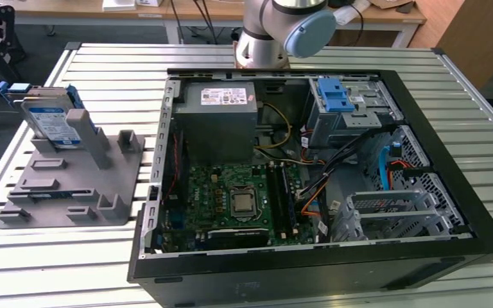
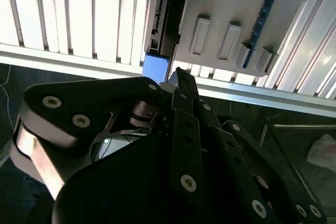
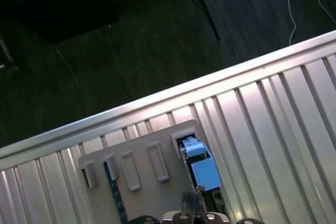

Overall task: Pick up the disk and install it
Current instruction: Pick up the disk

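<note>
Disk (image 1: 49,119) upright in grey holder (image 1: 67,186), gripper (image 2: 171,80) seemingly overhead

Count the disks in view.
1: the disk stands on edge in the grey holder on the exterior view's left, outside the open computer case. Another may be hidden behind it.

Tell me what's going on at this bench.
The gripper of the robot arm hangs above the grey fixture, apart from it. The disk stands upright in that fixture, at the exterior view's left of the open computer case, with nothing touching it. It is not yet picked up or installed.
</note>
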Available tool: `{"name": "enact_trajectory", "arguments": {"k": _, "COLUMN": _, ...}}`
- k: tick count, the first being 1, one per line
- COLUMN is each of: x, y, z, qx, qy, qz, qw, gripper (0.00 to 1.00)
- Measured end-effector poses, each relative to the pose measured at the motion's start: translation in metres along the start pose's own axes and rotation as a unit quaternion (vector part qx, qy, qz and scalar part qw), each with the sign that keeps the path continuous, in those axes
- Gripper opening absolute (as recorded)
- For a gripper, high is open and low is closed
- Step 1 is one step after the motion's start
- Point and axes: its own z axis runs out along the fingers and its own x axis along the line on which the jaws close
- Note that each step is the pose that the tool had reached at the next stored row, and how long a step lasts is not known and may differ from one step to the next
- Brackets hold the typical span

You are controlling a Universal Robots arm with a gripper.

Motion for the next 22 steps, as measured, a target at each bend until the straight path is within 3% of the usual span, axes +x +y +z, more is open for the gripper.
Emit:
{"name": "enact_trajectory", "arguments": {"k": 3, "x": 0.0, "y": 0.0, "z": 0.0003, "qx": -0.0003, "qy": 0.0006, "qz": -0.018, "qw": 0.9998, "gripper": 0.11}}
{"name": "enact_trajectory", "arguments": {"k": 9, "x": -0.0001, "y": 0.0, "z": 0.0004, "qx": -0.0004, "qy": 0.0008, "qz": -0.023, "qw": 0.9997, "gripper": 0.11}}
{"name": "enact_trajectory", "arguments": {"k": 15, "x": -0.0002, "y": 0.0, "z": 0.0012, "qx": -0.0013, "qy": 0.0025, "qz": -0.075, "qw": 0.9972, "gripper": 0.11}}
{"name": "enact_trajectory", "arguments": {"k": 19, "x": -0.0073, "y": 0.0029, "z": 0.003, "qx": -0.0013, "qy": 0.0026, "qz": -0.078, "qw": 0.9969, "gripper": 0.11}}
{"name": "enact_trajectory", "arguments": {"k": 22, "x": -0.0075, "y": 0.0042, "z": 0.005, "qx": -0.0013, "qy": 0.0027, "qz": -0.08, "qw": 0.9968, "gripper": 0.11}}
